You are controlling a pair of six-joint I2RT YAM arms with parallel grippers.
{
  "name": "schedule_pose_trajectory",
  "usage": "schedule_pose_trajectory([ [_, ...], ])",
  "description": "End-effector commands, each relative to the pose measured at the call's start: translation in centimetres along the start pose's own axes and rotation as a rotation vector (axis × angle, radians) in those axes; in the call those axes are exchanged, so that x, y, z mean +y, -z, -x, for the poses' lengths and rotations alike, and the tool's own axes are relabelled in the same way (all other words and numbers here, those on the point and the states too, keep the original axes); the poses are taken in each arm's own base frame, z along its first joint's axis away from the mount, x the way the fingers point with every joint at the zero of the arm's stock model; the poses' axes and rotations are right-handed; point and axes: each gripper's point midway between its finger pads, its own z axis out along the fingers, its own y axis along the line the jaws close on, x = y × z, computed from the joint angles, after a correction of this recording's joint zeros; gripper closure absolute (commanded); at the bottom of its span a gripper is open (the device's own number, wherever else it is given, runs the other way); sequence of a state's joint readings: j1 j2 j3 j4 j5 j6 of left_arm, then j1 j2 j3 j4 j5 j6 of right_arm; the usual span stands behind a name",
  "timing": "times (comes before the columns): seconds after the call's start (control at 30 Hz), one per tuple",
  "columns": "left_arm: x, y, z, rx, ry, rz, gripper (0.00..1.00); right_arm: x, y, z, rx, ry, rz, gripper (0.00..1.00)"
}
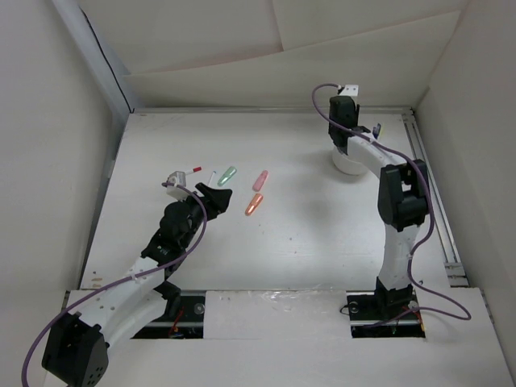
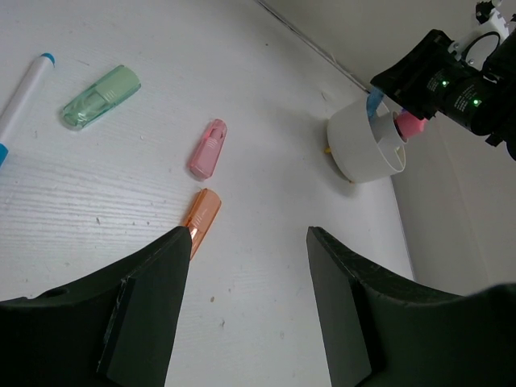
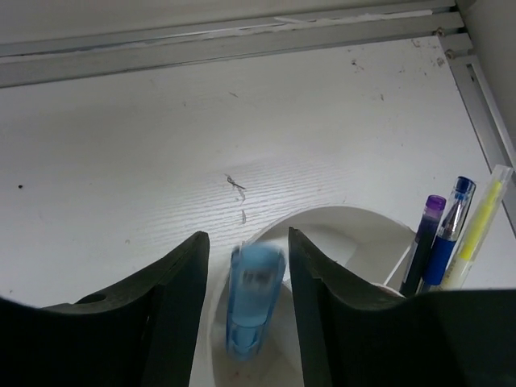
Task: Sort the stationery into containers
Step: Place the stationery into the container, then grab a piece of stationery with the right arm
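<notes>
Over the white cup [image 3: 355, 214], right gripper [image 3: 246, 242] is standing parted around a blurred blue marker [image 3: 254, 298], gap showing on one side. Left gripper [image 2: 247, 234] is hovering spread wide, holding nothing, beside the orange marker [image 2: 201, 218].

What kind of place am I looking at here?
Probably a robotics lab test cell: a white table boxed in by plain white panels, a left arm and a right arm bolted at its near edge, and small coloured markers and a white cup as practice items.
</notes>
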State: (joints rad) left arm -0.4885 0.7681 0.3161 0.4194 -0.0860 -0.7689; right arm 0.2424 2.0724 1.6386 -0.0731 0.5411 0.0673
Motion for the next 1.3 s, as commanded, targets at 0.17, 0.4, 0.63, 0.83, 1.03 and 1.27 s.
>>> schedule_pose_trajectory([
  [0.17, -2.3, 0.1, 2.0, -0.055, 0.019, -0.07, 0.44, -1.5, 4.2, 7.5, -0.167, -0.093, 0.01, 0.43],
  [0.4, -2.3, 0.1, 2.0, -0.055, 0.019, -0.07, 0.44, 2.4, 8.6, 7.7, -0.181, -0.111, 0.157, 0.68],
  [0.63, -2.4, 0.2, 2.2, -0.061, 0.02, -0.076, 0.44, 14.9, 14.0, -0.3, 0.006, -0.013, 0.574, 0.94],
  [0.83, -2.4, 0.4, 2.2, -0.061, 0.02, -0.076, 0.44, 22.9, 18.4, -8.2, 0.189, 0.103, 0.754, 0.41],
  [1.03, -2.8, 1.1, 2.9, -0.083, 0.023, -0.087, 0.44, 25.1, 17.8, -11.5, 0.276, 0.107, 0.733, 0.25],
  [1.27, -3.0, 1.4, 3.1, -0.09, 0.025, -0.095, 0.44, 25.5, 16.5, -12.9, 0.312, 0.069, 0.676, 0.25],
])
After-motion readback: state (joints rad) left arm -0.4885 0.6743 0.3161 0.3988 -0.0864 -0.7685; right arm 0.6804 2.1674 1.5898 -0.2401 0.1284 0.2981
